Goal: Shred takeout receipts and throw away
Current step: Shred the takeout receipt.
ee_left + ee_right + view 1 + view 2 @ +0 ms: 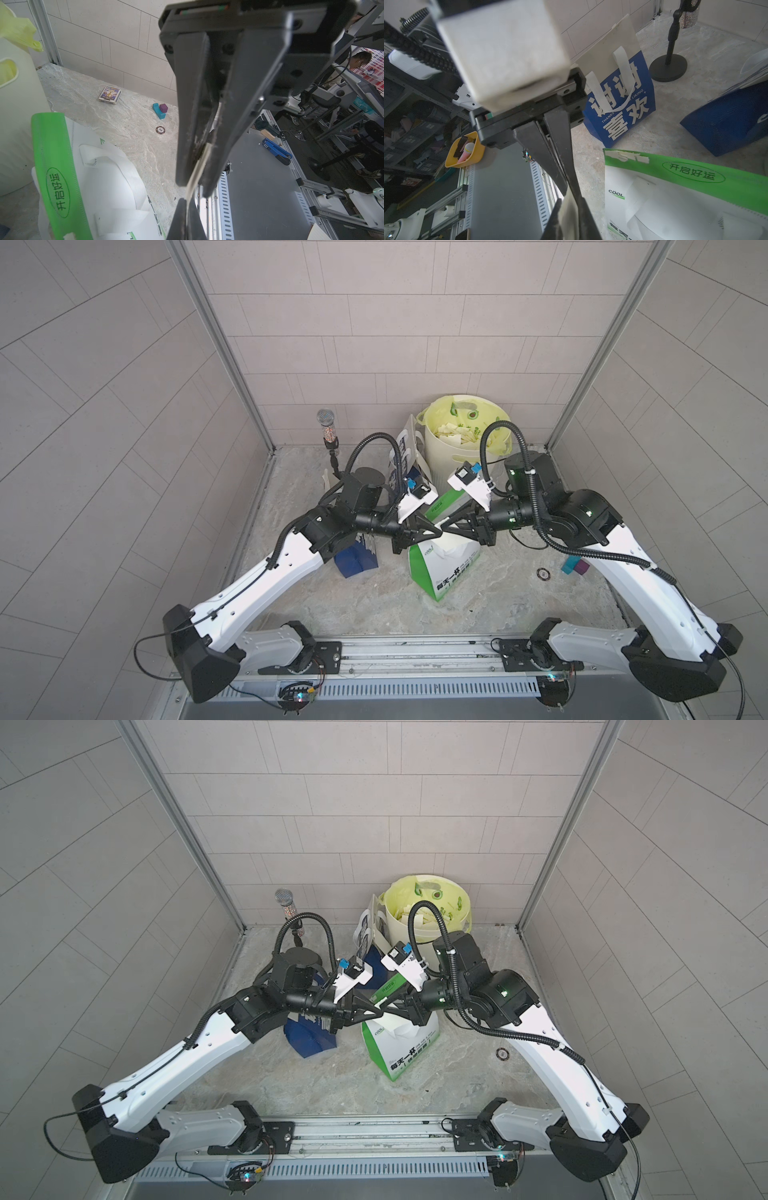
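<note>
Your two hands meet tip to tip in the air above the green-and-white bag (451,572), which sits near the middle of the worktop (374,610). Your left hand (436,533) is clamped down narrow on a takeout receipt (197,172). The left wrist view shows the white slip pinched edge-on between its fingers and running out past the tips. Your right hand (449,526) comes in from the opposite side with its fingers still slightly open. In the right wrist view the takeout receipt (568,209) sits at its tips, but only your left hand grips the slip. In both top views the paper is nearly hidden behind the black fingers. Behind the hands stands the pale bin (446,466) with a yellow liner, and torn paper scraps (453,433) lie inside it. A blue bag with white lettering (629,116) stands just beside the bin. Another blue bag (355,566) lies under your left forearm. A microphone on a stand (328,429) is in the far left corner. A poker chip (543,573) and the teal and purple blocks (575,566) sit near your right arm.
</note>
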Motion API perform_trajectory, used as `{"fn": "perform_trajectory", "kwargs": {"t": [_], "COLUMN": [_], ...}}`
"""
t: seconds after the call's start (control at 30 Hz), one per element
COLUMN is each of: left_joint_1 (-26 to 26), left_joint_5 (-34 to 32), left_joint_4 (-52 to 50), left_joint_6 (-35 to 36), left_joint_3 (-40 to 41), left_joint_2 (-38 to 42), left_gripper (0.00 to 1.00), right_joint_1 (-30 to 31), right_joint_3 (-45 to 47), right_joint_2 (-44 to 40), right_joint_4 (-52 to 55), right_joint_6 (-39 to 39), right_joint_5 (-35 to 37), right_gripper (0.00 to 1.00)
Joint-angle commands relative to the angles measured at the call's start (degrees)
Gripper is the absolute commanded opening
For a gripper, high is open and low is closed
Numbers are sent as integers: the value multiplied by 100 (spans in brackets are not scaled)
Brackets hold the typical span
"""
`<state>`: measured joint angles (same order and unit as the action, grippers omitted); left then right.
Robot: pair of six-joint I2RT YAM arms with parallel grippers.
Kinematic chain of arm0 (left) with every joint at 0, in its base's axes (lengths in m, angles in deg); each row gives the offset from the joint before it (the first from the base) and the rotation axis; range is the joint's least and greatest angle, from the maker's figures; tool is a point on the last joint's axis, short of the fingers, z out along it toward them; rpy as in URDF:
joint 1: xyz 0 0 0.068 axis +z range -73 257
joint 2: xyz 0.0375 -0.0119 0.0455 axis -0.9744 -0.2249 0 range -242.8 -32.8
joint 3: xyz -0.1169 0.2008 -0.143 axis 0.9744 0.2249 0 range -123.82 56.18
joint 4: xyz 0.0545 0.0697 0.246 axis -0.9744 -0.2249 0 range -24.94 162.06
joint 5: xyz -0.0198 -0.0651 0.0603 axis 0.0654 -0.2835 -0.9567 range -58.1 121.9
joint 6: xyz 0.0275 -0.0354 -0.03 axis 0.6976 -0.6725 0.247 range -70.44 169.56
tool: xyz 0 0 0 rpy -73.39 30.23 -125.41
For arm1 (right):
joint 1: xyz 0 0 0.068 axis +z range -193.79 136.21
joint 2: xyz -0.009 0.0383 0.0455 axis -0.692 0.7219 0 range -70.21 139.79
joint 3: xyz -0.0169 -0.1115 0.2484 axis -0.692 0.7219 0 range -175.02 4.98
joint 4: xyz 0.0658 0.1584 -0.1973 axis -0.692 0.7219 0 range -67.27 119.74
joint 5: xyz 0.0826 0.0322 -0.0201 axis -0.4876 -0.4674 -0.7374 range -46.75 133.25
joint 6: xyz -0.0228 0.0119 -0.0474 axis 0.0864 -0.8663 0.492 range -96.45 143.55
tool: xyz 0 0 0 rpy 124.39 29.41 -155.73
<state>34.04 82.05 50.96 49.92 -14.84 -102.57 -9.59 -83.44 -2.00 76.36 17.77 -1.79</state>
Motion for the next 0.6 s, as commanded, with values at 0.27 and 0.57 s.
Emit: {"fn": "perform_trajectory", "kwargs": {"t": [0.27, 0.57], "left_joint_1": [-78, -99], "left_joint_5": [73, -5], "left_joint_4": [-87, -184], "left_joint_6": [208, 288], "left_joint_3": [-158, -173], "left_joint_2": [-75, -85], "left_gripper": [0, 0], "right_joint_1": [30, 28], "right_joint_3": [220, 317], "right_joint_2": [-36, -43], "right_joint_4": [-316, -482], "right_joint_6": [-122, -203], "right_joint_5": [-179, -243], "right_gripper": [23, 4]}}
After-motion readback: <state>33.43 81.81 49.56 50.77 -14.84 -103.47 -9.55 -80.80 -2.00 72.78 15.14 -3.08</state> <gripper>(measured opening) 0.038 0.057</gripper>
